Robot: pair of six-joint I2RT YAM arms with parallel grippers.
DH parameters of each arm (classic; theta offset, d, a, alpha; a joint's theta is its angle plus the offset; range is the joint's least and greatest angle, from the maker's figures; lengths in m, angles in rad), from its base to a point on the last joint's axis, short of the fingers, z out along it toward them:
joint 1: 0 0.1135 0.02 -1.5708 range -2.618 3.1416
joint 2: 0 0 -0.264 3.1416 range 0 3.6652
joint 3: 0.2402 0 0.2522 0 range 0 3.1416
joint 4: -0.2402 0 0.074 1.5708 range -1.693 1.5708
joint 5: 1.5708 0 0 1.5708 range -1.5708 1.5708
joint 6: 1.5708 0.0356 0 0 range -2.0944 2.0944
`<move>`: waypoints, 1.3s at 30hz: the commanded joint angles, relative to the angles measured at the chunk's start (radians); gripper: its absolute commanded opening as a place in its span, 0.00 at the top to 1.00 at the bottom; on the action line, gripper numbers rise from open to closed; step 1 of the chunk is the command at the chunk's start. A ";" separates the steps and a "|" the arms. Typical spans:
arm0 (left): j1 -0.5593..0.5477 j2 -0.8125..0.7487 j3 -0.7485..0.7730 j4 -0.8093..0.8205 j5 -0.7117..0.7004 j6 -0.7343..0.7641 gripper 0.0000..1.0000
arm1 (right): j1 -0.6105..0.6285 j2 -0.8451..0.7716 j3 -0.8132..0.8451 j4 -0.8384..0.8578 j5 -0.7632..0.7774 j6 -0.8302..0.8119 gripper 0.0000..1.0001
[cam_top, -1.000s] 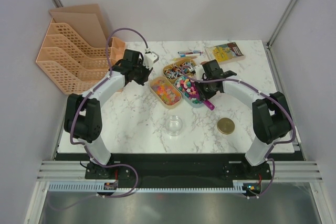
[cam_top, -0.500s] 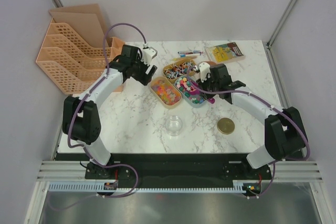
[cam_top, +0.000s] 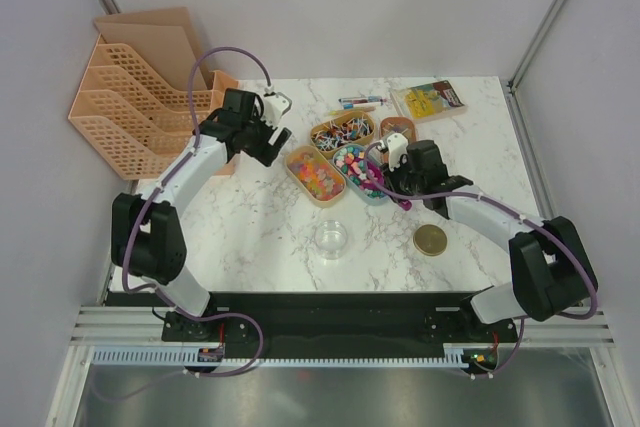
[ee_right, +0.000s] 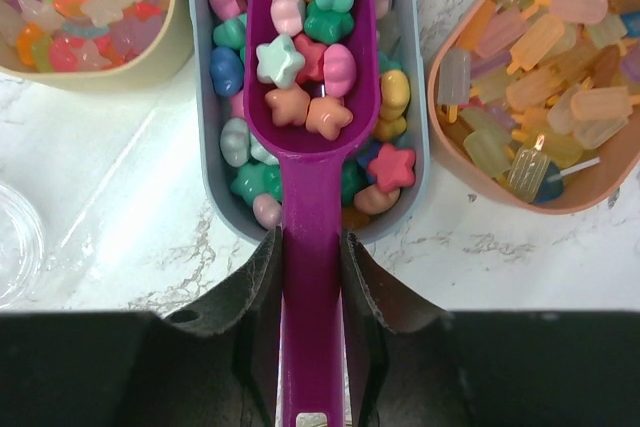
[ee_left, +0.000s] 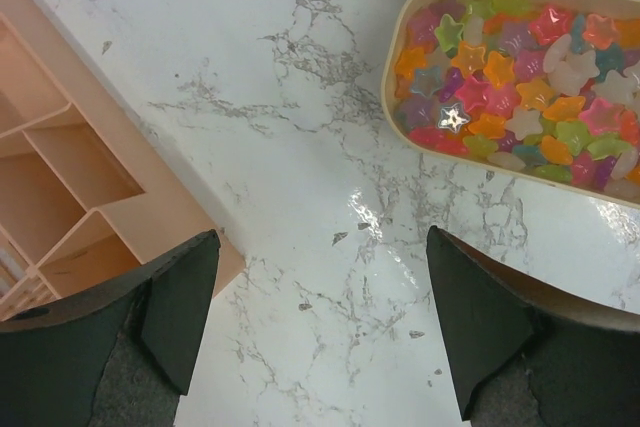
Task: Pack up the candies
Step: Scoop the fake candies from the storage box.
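The candies lie sorted in small trays at mid-table. Bright star candies (ee_left: 520, 77) fill a yellow tray (cam_top: 303, 183), and pastel ones (ee_right: 240, 137) fill a grey tray (ee_right: 206, 147). My right gripper (ee_right: 312, 257) is shut on the handle of a purple scoop (ee_right: 312, 97). The scoop's bowl sits over the grey tray and holds several pastel candies (ee_right: 300, 57). My left gripper (ee_left: 322, 247) stands open over bare marble, left of the yellow tray, with nothing between its fingers. From above, the left gripper (cam_top: 272, 127) is near the rack and the right gripper (cam_top: 395, 172) is beside the trays.
An orange tray (ee_right: 436, 107) of lolly-shaped sweets sits right of the grey one. Behind is a tray of small lollipops on white sticks. A clear round cup (cam_top: 332, 239) and a gold lid (cam_top: 431, 240) lie nearer. Pens (cam_top: 358, 102), a yellow packet (cam_top: 430, 99) and an orange file rack (cam_top: 140, 107) stand at the back.
My left gripper has opened and drawn back left toward the rack. The right arm has shifted nearer and to the right, still holding the scoop at the grey tray.
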 commanded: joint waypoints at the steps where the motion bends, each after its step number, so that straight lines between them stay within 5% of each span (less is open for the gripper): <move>1: 0.009 -0.058 -0.001 -0.005 -0.018 0.035 0.09 | 0.002 -0.005 -0.030 0.096 0.000 0.020 1.00; 16: 0.018 -0.082 -0.038 -0.002 -0.020 0.030 0.09 | 0.002 0.127 0.060 -0.042 -0.001 0.020 0.99; 22: 0.025 -0.072 -0.041 0.009 -0.012 0.018 0.09 | 0.004 0.168 0.114 -0.093 0.006 0.007 0.82; 39: 0.027 -0.065 -0.042 0.021 0.001 0.001 0.08 | 0.004 0.150 0.131 -0.168 -0.017 0.012 0.54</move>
